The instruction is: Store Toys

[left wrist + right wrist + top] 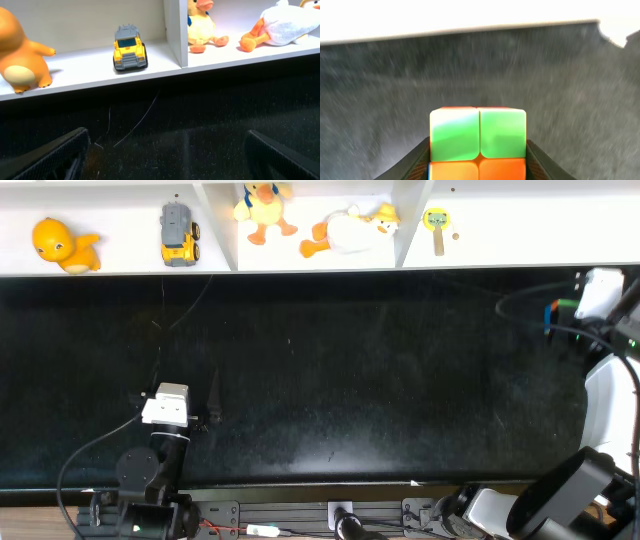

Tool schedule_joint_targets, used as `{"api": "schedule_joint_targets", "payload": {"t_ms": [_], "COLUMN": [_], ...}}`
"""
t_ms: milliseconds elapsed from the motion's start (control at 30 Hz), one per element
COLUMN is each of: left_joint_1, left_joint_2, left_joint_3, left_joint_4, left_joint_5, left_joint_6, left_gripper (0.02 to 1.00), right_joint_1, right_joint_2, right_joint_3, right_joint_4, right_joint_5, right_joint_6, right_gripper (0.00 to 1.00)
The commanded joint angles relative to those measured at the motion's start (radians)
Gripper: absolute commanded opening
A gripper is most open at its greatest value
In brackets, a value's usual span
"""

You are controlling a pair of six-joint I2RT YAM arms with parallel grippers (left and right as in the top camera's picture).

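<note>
Holding the one unstored toy, a colour cube (pixel 477 142), clamped in the right hand (pixel 479 156) above the bench (pixel 350 380) short of the shelf (pixel 120 266), with duck (pixel 65 243), truck (pixel 179 234) and plush birds (pixel 350 230) already shelved and left hand (pixel 170 150) spread open.

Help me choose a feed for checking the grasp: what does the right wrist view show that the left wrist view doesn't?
Right wrist view: a cube, green face above orange, held between the right gripper's fingers.
Left wrist view: the open left gripper facing a white shelf that holds an orange toy, a yellow truck, a yellow duck plush and a white plush bird.
Both: the black mat.
</note>
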Motion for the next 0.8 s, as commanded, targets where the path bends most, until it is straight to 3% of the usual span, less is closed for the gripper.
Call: {"api": "schedule_joint_targets", "payload": {"t_ms": [33, 800], "left_joint_1": [-0.003, -0.003], "left_joint_2": [-0.01, -0.01], "left_joint_3": [-0.001, -0.001], "left_joint_4": [-0.004, -0.004], "left_joint_5": [-0.005, -0.004], "left_joint_6": [0.015, 0.016], "left_gripper": [0.998, 0.998], "right_joint_1": [0.051, 0.157], "right_joint_2": [0.009, 0.381], "right_joint_3": [0.118, 0.555], "right_joint_4": [0.016, -0.056], "right_joint_5": [-0.005, 0.029], "right_joint_6": [0.075, 0.104], "right_gripper": [0.439, 0.435]}}
